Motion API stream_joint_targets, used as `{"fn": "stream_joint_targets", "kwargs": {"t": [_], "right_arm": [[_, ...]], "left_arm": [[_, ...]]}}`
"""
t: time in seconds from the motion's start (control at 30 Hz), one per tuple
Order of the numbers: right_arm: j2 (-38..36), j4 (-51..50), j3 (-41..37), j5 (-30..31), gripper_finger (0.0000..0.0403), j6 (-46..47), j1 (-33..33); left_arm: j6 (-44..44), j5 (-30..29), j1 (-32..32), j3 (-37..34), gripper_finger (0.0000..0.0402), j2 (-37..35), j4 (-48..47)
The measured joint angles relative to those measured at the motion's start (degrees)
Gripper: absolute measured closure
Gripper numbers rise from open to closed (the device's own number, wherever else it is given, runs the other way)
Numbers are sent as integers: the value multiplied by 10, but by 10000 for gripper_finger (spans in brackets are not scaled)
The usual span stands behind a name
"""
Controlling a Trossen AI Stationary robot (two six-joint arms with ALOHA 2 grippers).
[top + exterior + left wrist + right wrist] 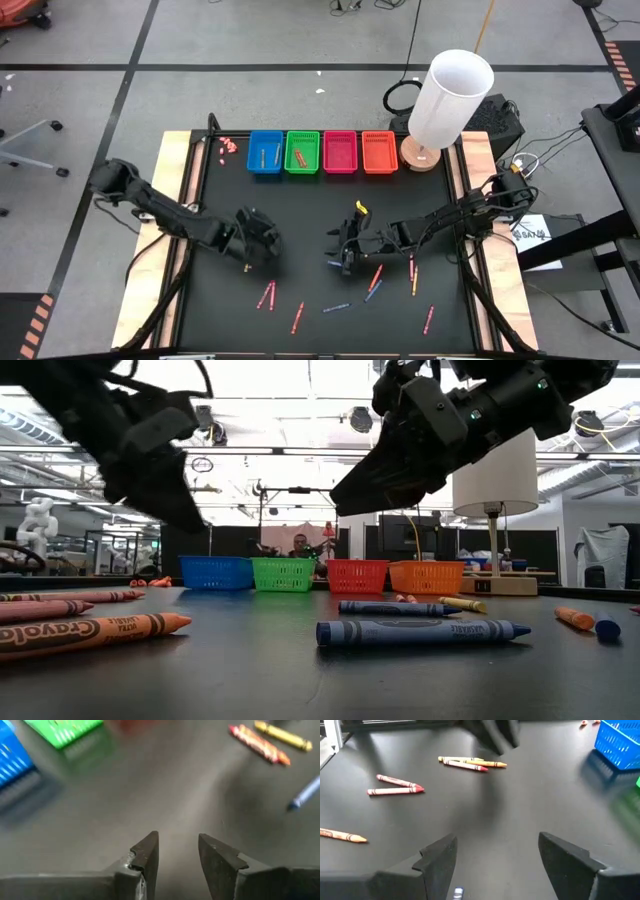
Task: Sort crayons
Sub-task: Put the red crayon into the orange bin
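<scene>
Several crayons (372,283) lying loose on the near mat, unsorted. Both arms hovering mid-table. Left gripper (177,855) part-spread, holding nothing, crayons just nearward. Right gripper (492,855) spread wide, empty, w/ blue crayon (335,263) just below. Baskets (321,152) waiting along far edge, prob. one per colour.
</scene>
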Motion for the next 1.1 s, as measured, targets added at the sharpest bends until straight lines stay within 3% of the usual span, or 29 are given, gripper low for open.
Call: {"fn": "stream_joint_targets", "kwargs": {"t": [0.4, 0.67, 0.9, 1.1], "right_arm": [[0, -22, 0, -1, 138, -23, 17], [0, -21, 0, 30, 138, -12, 16], [0, -21, 0, 61, 138, 33, 16], [0, -17, 0, 61, 138, 47, 16]], "left_arm": [[-75, -1, -66, 0, 265, 80, 10], [-81, -5, -66, 0, 265, 87, 23], [-166, 28, -75, 9, 265, 87, 26], [-133, 43, -101, 21, 265, 87, 24]]}}
